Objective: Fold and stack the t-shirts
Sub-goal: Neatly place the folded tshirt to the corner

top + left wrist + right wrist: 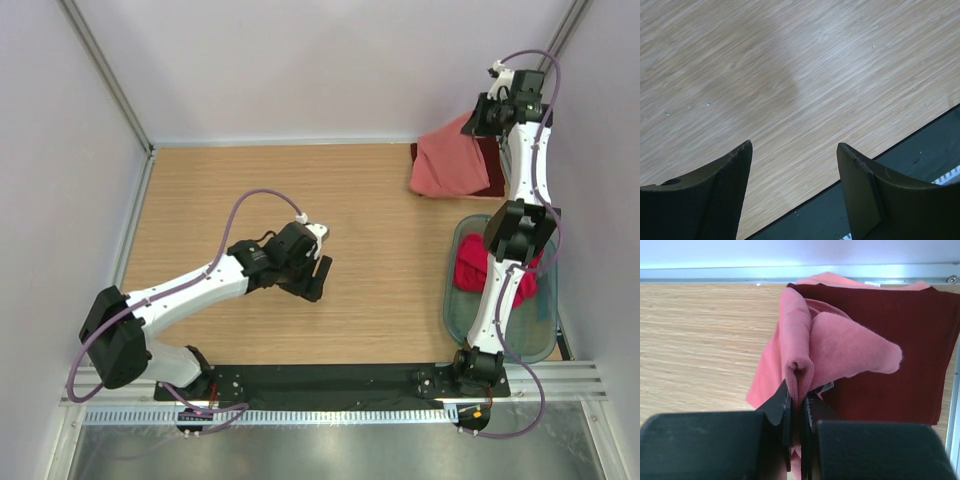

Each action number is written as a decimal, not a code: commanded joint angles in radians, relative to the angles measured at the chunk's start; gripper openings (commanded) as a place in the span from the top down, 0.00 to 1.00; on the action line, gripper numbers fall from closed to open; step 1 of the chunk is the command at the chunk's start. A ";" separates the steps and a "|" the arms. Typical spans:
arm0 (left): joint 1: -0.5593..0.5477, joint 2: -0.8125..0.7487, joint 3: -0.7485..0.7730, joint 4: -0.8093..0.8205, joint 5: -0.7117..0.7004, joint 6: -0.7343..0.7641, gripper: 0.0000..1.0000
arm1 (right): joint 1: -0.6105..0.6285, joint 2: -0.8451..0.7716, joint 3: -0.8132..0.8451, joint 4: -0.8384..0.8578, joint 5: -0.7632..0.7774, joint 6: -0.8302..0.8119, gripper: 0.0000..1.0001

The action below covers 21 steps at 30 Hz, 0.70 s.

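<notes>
A salmon-pink t-shirt (450,165) hangs folded at the table's far right, partly over a dark maroon folded t-shirt (493,165) that lies flat beneath it. My right gripper (799,392) is shut on a pinched fold of the salmon-pink t-shirt (805,345), with the maroon t-shirt (890,355) behind it. In the top view the right gripper (478,118) is raised at the far right corner. A brighter red t-shirt (478,272) lies bunched in the tub. My left gripper (314,278) is open and empty low over the bare table middle; its fingers (730,185) frame only wood.
A translucent greenish plastic tub (455,310) stands at the near right, with the right arm passing over it. White walls enclose the wooden table (250,190). A black base strip (330,380) runs along the near edge, also in the left wrist view (920,150).
</notes>
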 commanded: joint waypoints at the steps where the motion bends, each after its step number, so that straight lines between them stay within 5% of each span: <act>1: 0.006 0.007 0.022 -0.007 0.040 0.016 0.30 | -0.008 0.010 0.054 0.091 0.010 -0.024 0.99; 21: 0.012 0.057 0.031 -0.052 0.045 0.016 0.30 | -0.040 0.167 -0.006 0.416 0.177 -0.056 0.99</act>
